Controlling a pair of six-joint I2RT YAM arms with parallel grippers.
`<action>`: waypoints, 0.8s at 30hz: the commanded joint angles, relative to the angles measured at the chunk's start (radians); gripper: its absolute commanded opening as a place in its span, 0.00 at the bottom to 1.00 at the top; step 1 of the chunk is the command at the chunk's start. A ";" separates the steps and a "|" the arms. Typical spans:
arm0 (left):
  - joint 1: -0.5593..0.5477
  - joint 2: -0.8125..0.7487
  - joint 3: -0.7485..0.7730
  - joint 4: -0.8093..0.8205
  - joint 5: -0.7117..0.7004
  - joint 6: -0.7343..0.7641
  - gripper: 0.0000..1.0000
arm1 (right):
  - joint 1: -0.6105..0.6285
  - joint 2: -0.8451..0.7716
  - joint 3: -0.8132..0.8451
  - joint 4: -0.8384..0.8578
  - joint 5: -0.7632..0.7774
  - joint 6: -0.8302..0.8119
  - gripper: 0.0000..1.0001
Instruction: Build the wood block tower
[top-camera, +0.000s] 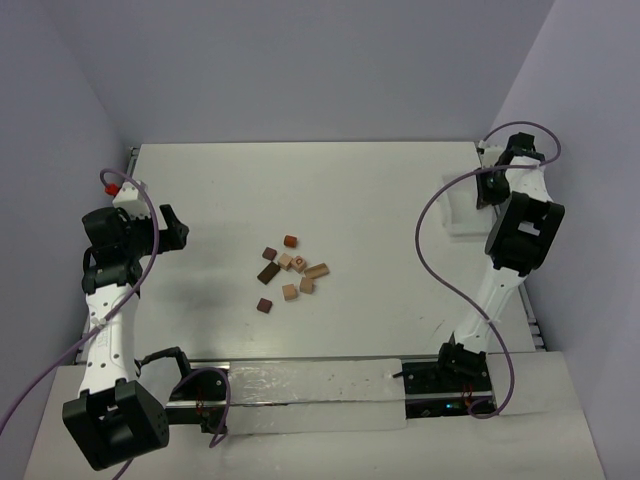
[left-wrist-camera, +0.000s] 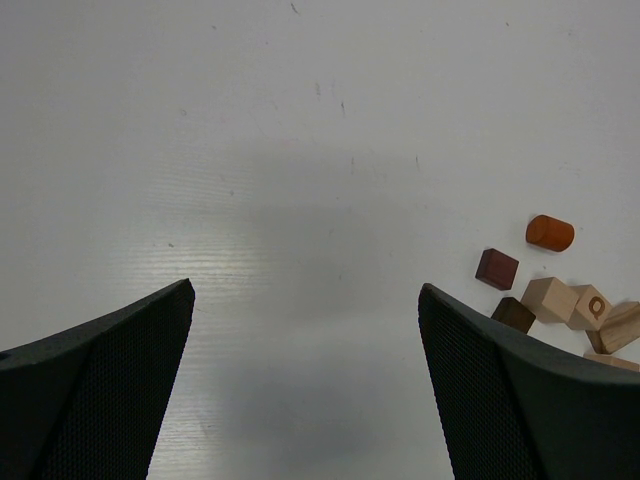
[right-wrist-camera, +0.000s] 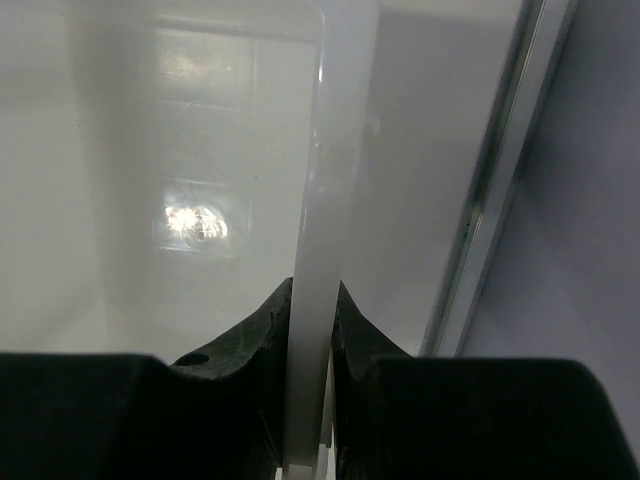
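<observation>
Several small wood blocks (top-camera: 290, 270), dark brown and tan, lie loose in a cluster at the middle of the white table; no tower stands. My left gripper (top-camera: 178, 230) is open and empty at the left, apart from them. In the left wrist view its fingers (left-wrist-camera: 110, 380) spread wide over bare table, and the blocks (left-wrist-camera: 550, 295) lie beyond the right finger, with an orange cylinder (left-wrist-camera: 550, 232) among them. My right gripper (top-camera: 487, 190) is at the back right, shut on the wall of a clear plastic box (top-camera: 460, 212); the wall (right-wrist-camera: 330, 150) runs between its jaws.
A metal rail (right-wrist-camera: 500, 180) runs along the table's right edge beside the box. Purple walls close in the table at the back and both sides. The arm bases and a clear strip (top-camera: 310, 385) line the near edge.
</observation>
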 joint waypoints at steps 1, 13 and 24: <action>0.008 0.004 0.006 0.029 0.020 0.013 0.99 | -0.009 0.004 0.055 0.004 -0.041 0.008 0.00; 0.009 0.008 0.013 0.024 0.019 0.013 0.99 | -0.010 0.032 0.054 0.010 -0.047 -0.005 0.23; 0.008 0.010 0.014 0.023 0.018 0.012 0.99 | -0.011 0.018 0.041 0.009 -0.036 -0.006 0.49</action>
